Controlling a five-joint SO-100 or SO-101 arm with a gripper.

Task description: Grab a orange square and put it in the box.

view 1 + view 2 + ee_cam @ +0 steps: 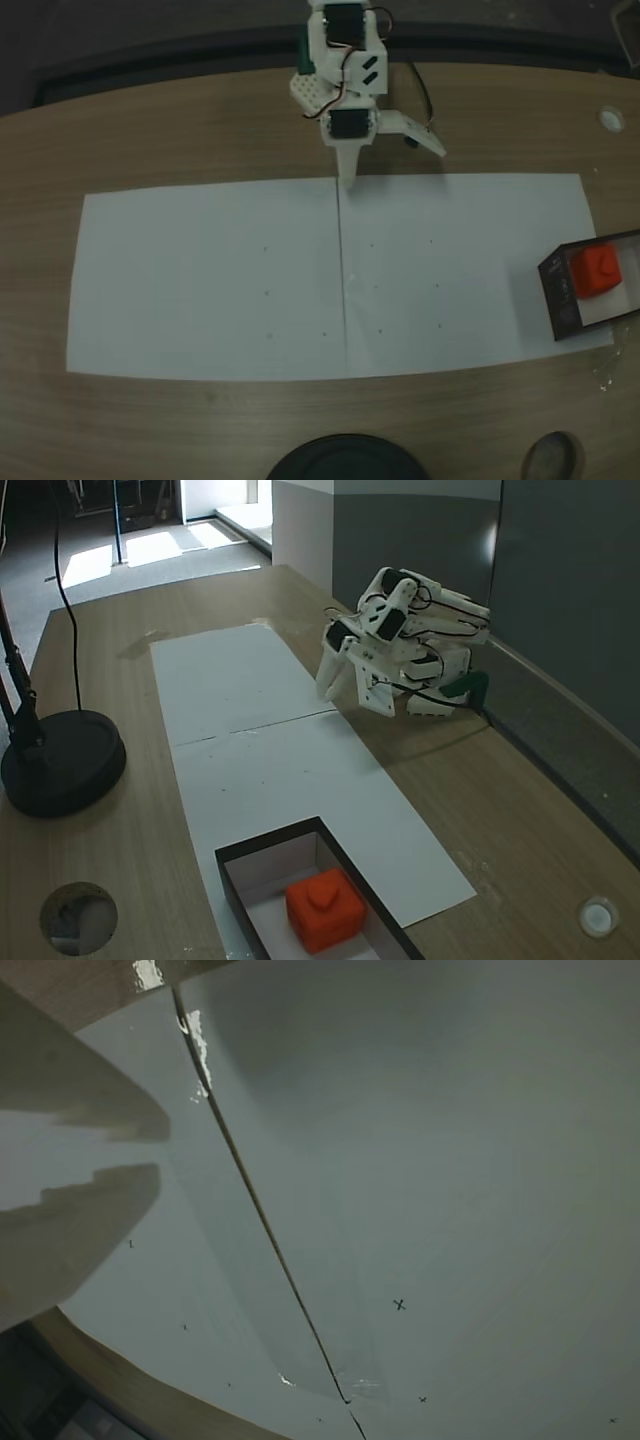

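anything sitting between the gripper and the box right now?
Nothing stands there. In both fixed views, just bare white paper lies between the gripper and the box, which already holds the orange square.

Wooden table [200, 130]. On it: two white paper sheets [210, 280] butted edge to edge; black-walled box [300, 835] overlapping the paper's end; round black lamp base [62, 763]; folded arm [420, 640] at rear edge.
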